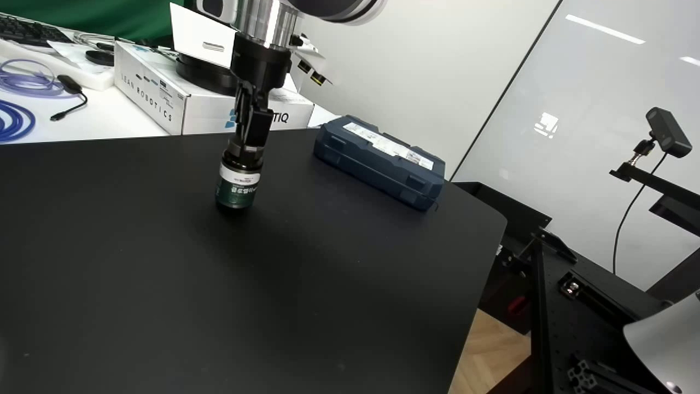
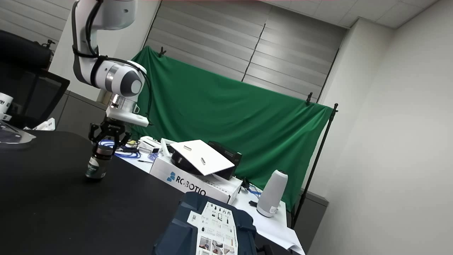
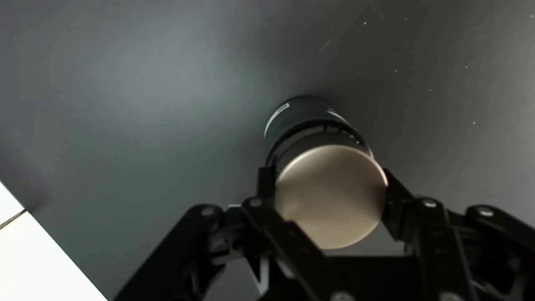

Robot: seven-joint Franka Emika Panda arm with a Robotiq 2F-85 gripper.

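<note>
Gripper closed on a small dark jar, its two fingers pressed against opposite sides of the round lid. In the wrist view the lid appears tan and fills the gap between them, with the jar's body visible beyond it. The jar is held upright, bearing a green and white label, over the black table; whether its base touches the tabletop cannot be told. Well apart from the jar, on the same table, lies a navy case with a white sticker. Past the table's edge, a white worktop carries a cardboard box, coiled blue cables and a tapered white device. A tilted white panel lies over the box; a green curtain hangs behind.
</note>
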